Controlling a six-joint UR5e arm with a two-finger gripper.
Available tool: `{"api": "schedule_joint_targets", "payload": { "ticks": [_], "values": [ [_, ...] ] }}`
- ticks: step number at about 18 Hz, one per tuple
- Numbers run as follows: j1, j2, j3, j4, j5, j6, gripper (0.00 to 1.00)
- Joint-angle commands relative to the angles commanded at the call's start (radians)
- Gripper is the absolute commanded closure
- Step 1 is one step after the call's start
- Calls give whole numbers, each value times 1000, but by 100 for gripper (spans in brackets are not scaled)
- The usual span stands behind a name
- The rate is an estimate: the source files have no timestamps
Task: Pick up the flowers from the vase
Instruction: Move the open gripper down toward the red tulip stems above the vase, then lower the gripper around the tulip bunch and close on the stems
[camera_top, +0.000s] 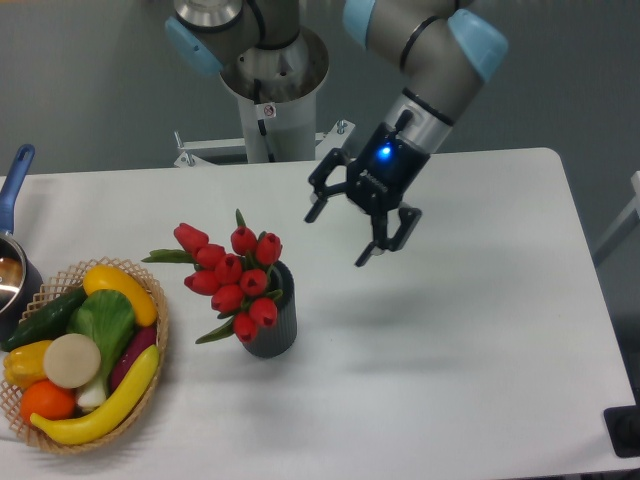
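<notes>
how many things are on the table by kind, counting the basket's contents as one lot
flowers: 1 bunch
vase: 1
basket of fruit and vegetables: 1
pot: 1, partly out of frame
total: 4
The open gripper hangs above the table, right of the flowers.

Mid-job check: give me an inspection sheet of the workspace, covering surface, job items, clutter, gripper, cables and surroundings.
Surface: white table, bare on its right half.
Job's things: red tulip flowers sit in the dark ribbed vase, which stands upright left of centre.
Clutter: woven basket of fruit and vegetables at the left front; blue-handled pot at the left edge.
Gripper: gripper open, empty, hanging above the table to the right of the flowers, not touching them.
Cables: a black one by the arm base behind the table.
Surroundings: arm base column behind the table; grey floor; a dark object at the lower right edge, unclear.
</notes>
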Motion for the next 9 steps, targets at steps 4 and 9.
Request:
{"api": "schedule_joint_targets", "payload": {
  "ticks": [4, 9],
  "values": [
    [-35, -3, -35, 66, -6, -2, 0],
    [-71, -21, -43, 107, -6, -5, 0]
  ]
}}
